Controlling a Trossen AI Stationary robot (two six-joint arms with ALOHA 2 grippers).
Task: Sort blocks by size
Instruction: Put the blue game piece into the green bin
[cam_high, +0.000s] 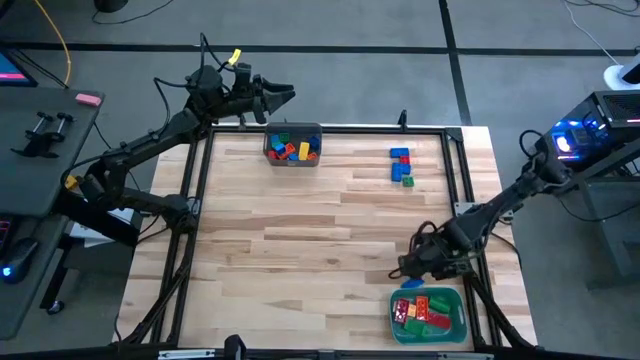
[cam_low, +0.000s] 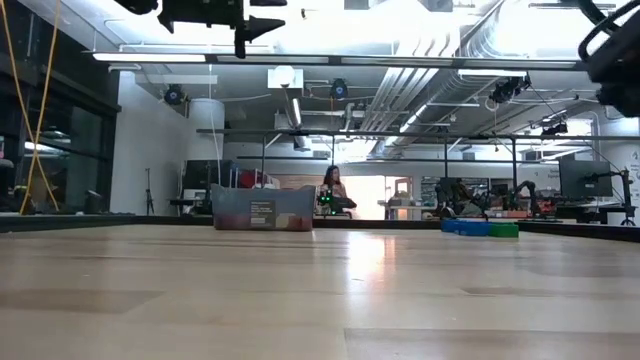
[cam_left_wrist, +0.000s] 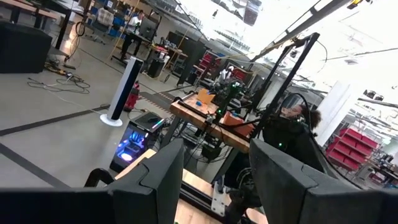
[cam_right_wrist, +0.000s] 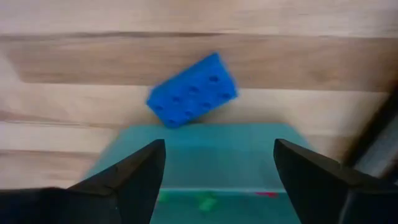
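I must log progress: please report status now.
Right gripper open above teal tray edge, empty. Blue block on table beside tray. Left gripper open, raised near grey bin.

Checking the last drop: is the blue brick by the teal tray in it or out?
Out. The blue brick lies on the wooden table, just beyond the teal tray.

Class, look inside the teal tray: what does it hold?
The teal tray holds red, orange and green blocks. The right gripper hangs beside its far edge; blocks lying under others cannot be seen.
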